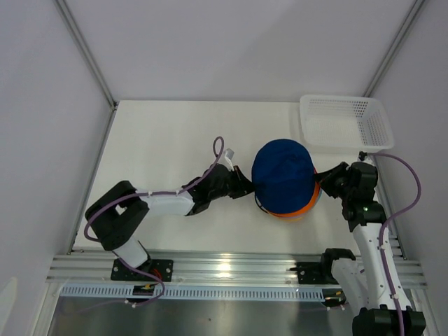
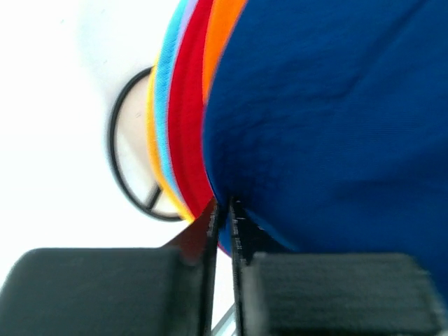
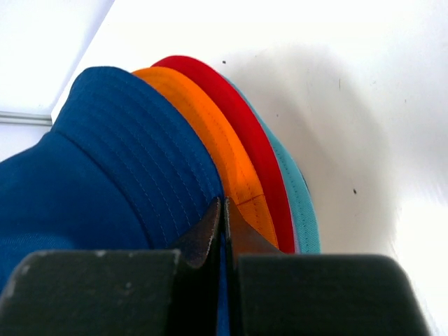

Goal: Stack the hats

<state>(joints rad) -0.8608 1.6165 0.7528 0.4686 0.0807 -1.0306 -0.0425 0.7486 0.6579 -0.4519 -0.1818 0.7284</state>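
The hats sit in one stack at the table's middle right, the dark blue hat [image 1: 283,175] on top with an orange brim [image 1: 297,212] showing under it. In the left wrist view the dark blue hat [image 2: 336,112] lies over orange [image 2: 222,28], red [image 2: 187,105], teal [image 2: 166,105] and yellow [image 2: 152,126] brims. My left gripper [image 1: 246,189] [image 2: 224,210] is shut on the dark blue brim at the stack's left. My right gripper [image 1: 323,180] [image 3: 224,210] is shut on the dark blue brim [image 3: 105,168] at the right, beside orange [image 3: 217,133], red [image 3: 245,119] and teal [image 3: 297,196] brims.
A white mesh basket [image 1: 346,120] stands at the back right corner, just behind my right arm. The black wire stand's ring [image 2: 115,154] shows under the stack in the left wrist view. White walls close in the table's sides and back.
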